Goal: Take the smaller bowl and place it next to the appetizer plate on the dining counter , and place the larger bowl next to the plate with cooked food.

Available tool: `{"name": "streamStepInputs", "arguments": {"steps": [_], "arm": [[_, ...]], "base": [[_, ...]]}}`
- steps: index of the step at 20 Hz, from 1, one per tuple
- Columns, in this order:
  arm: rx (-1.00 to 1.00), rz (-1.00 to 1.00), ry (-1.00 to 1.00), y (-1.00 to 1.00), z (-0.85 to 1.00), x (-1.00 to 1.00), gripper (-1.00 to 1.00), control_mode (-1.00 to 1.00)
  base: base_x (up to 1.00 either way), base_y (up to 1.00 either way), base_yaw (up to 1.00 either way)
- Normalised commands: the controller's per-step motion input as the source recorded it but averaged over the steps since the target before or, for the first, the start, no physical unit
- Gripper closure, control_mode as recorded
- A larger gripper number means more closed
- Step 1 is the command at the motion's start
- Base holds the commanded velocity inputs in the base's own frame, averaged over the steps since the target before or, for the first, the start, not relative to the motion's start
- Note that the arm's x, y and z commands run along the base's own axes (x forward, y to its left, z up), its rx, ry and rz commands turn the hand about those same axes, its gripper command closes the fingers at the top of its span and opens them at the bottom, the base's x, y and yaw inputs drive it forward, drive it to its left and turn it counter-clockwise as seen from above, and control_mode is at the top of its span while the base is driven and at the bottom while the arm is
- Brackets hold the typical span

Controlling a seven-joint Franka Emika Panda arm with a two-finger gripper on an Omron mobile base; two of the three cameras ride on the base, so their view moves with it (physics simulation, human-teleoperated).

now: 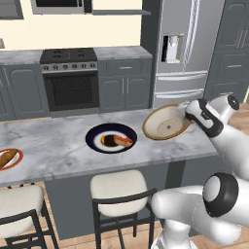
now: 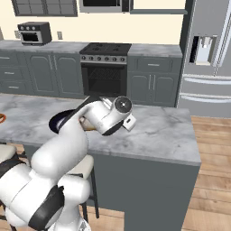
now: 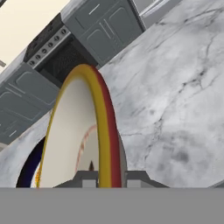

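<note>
My gripper [image 1: 185, 115] is shut on the rim of the larger bowl [image 1: 165, 124], a wide cream-tan bowl with an orange-brown rim. The bowl hangs tilted on edge just over the dining counter [image 1: 58, 143], at the right of the plate with cooked food [image 1: 93, 139]. In the hand view the larger bowl [image 3: 70, 131] stands edge-on between the fingertips [image 3: 135, 178], with the navy rim of the plate with cooked food [image 3: 25, 173] behind it. The appetizer plate [image 1: 16, 164] lies at the counter's far left. The smaller bowl is out of view.
Two cream-cushioned stools [image 1: 119, 192] [image 1: 19, 204] stand at the counter's near side. Beyond the counter are the stove [image 1: 70, 61], grey cabinets and the steel fridge [image 1: 187, 48]. Bare marble [image 2: 158, 131] stretches to the counter's right end.
</note>
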Motion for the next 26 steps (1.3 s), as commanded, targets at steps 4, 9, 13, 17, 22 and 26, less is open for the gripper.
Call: {"name": "streamStepInputs", "arguments": {"steps": [4,9,13,17,22,26], "arm": [[0.00,0.00,0.02,-0.11,-0.49,0.60,1.00,-1.00],[0.00,0.00,0.01,0.00,-0.54,0.55,1.00,-1.00],[0.00,0.01,0.01,-0.09,-0.59,0.55,1.00,-1.00],[0.00,0.02,0.00,-0.15,-0.62,0.63,1.00,-1.00],[0.00,0.02,0.00,-0.12,-0.64,0.63,1.00,-1.00],[0.00,0.02,0.11,-0.12,-0.31,0.33,1.00,-1.00]], "base": [[0.00,0.00,0.00],[0.00,0.00,0.00],[0.00,0.00,0.00],[0.00,0.00,0.00],[0.00,0.00,0.00],[0.00,0.00,0.00]]}}
